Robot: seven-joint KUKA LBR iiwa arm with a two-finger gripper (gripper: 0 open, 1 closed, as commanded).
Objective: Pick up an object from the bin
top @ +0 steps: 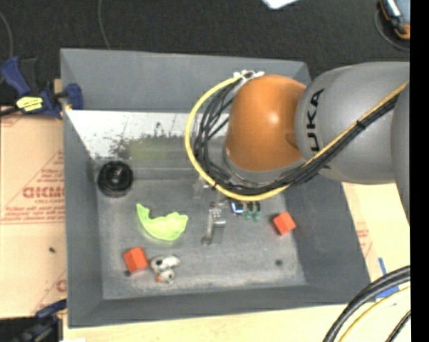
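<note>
My gripper point(214, 228) reaches down from under the arm's orange cover to the middle of the bin floor, with bare floor under its tip. A lime-green curved plastic piece point(162, 224) lies just to its left, a short gap away. An orange block point(283, 224) sits to its right, near the bin's right wall. Nothing shows in the gripper.
A black round cap-like thing point(115, 178) lies at the back left. A second orange block point(135, 259) and a small white, black and orange toy point(164, 268) lie near the front wall, left of the gripper. The arm and its cables cover the bin's back right.
</note>
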